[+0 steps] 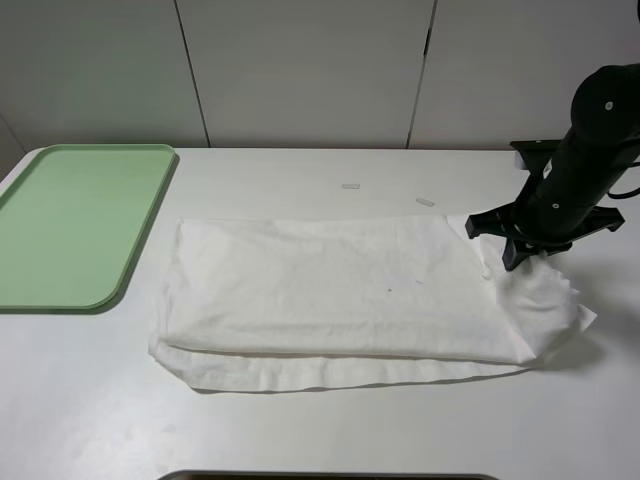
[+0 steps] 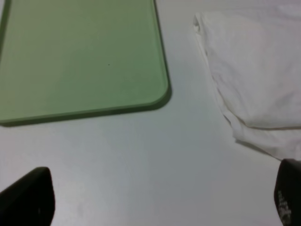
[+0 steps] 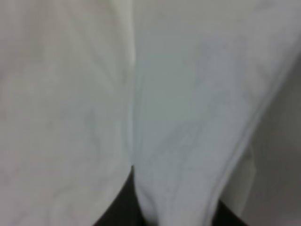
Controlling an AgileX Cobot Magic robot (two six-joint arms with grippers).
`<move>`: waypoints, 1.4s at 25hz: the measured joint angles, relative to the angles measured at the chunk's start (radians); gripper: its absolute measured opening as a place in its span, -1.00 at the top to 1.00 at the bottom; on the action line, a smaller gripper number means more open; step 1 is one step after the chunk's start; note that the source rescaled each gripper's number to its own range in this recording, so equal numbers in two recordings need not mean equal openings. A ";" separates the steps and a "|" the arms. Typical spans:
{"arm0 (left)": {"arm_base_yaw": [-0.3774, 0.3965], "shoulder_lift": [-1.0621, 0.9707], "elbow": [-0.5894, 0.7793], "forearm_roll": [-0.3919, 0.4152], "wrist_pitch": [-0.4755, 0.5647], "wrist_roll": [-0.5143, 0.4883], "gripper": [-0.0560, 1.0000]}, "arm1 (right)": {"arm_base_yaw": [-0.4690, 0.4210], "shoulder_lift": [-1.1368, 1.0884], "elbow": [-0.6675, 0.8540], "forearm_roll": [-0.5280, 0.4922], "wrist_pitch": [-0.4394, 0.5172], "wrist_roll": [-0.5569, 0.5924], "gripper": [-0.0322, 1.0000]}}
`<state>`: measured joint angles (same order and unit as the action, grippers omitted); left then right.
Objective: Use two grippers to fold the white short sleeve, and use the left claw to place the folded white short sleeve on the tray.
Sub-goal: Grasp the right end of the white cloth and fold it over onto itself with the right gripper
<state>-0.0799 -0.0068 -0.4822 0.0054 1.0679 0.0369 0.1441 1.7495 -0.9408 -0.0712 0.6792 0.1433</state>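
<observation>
One instant of the folding step. Shows the white short sleeve (image 1: 330, 290) lying lengthwise across the middle of the table (image 1: 300, 430), doubled over, with a lower layer peeking out along the near edge. Shows the right gripper (image 1: 518, 255) pointing down at the right end, apparently pinched shut on it, judging by the cloth bunched and raised there and filling the right wrist view up to the dark fingers (image 3: 117, 212). Probably held so in order to carry that end across for the next fold. Shows the left claw (image 2: 158, 200) spread wide and empty over bare table, on the near side of the tray (image 2: 80, 56) and the near left corner of the cloth, likely poised to take that corner. Shows the tray with nothing on it, to the left of the cloth, serving as the drop-off. Shows two small white tape strips (image 1: 351, 186) beyond the cloth. No brand, label or legible writing anywhere.
</observation>
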 joint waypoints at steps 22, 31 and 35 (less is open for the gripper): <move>0.000 0.000 0.000 0.000 0.000 0.000 -0.86 | 0.292 0.001 -0.023 0.244 -0.080 0.045 0.69; 0.000 0.000 0.000 0.000 0.000 0.000 -0.86 | 0.344 0.012 -0.026 0.347 -0.152 -0.012 0.06; 0.000 0.000 0.000 0.000 0.000 0.000 -0.86 | 0.376 0.012 -0.029 0.437 -0.201 -0.215 -0.57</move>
<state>-0.0799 -0.0068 -0.4822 0.0054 1.0679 0.0369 0.5201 1.7611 -0.9701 0.3657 0.4780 -0.0713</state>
